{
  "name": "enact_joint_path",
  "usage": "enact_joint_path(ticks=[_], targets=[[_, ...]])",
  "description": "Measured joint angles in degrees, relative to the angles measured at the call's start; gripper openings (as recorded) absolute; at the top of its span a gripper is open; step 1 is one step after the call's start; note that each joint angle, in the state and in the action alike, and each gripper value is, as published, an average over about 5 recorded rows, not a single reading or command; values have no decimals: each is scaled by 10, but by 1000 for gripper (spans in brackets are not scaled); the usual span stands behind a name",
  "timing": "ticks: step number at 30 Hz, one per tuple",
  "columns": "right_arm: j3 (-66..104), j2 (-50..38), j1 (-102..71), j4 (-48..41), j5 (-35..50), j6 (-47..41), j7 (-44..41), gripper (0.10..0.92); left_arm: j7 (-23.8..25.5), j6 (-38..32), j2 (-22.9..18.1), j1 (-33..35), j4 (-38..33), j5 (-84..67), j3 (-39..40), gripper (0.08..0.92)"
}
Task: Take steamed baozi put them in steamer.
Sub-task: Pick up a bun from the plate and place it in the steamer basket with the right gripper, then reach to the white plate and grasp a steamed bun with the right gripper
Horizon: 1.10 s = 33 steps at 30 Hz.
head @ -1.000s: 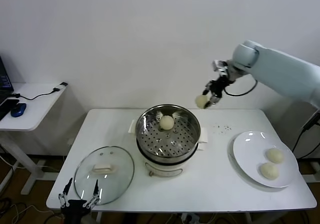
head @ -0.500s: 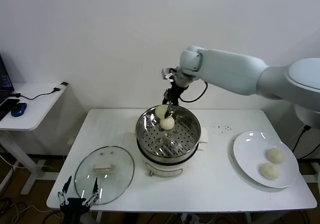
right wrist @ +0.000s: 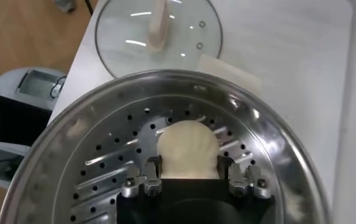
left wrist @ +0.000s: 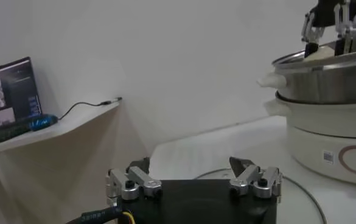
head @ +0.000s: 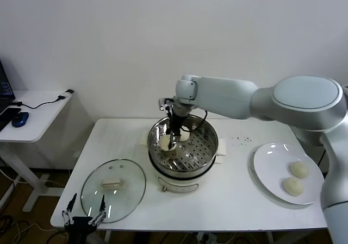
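The steamer (head: 210, 147) stands mid-table, a steel perforated basket on a cream pot. My right gripper (head: 172, 141) reaches down into its left half, with a cream-white baozi (head: 165, 142) held between the fingers and low over the perforated floor. In the right wrist view that baozi (right wrist: 187, 148) fills the gap of the right gripper (right wrist: 193, 170), both fingers against its sides. A second baozi (head: 184, 136) lies in the basket just behind. Two more baozi (head: 298, 169) (head: 293, 186) rest on the white plate (head: 270, 158). My left gripper (head: 84, 218) is open at the table's front left corner.
The glass lid (head: 113, 189) with its white handle lies flat on the table at the front left. A side desk (head: 32, 113) with a laptop and mouse stands farther left. The plate sits near the table's right edge.
My right arm swung left from above the table's back right, then came down into the steamer with the baozi. The left arm has not moved.
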Motion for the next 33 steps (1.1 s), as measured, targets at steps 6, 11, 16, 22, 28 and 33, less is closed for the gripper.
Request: enact_joint_path(ticks=[6, 11, 16, 22, 28, 33], targets=[[-2, 3, -3, 0, 2, -3, 2, 770, 0, 1, 0, -2, 2, 2, 1, 823], [1, -1, 1, 6, 3, -3, 3, 820, 0, 2, -1, -3, 3, 4, 2, 823], [6, -20, 19, 24, 3, 0, 1, 823, 0, 2, -1, -2, 2, 6, 3, 823], [2, -75, 62, 66, -3, 12, -9, 823, 1, 4, -1, -3, -1, 8, 5, 823], [-11, -162, 115, 124, -32, 23, -10, 823, 1, 6, -4, -5, -4, 14, 8, 823], [-23, -249, 141, 175, -74, 23, -6, 823, 1, 6, -6, -2, -6, 15, 8, 823]])
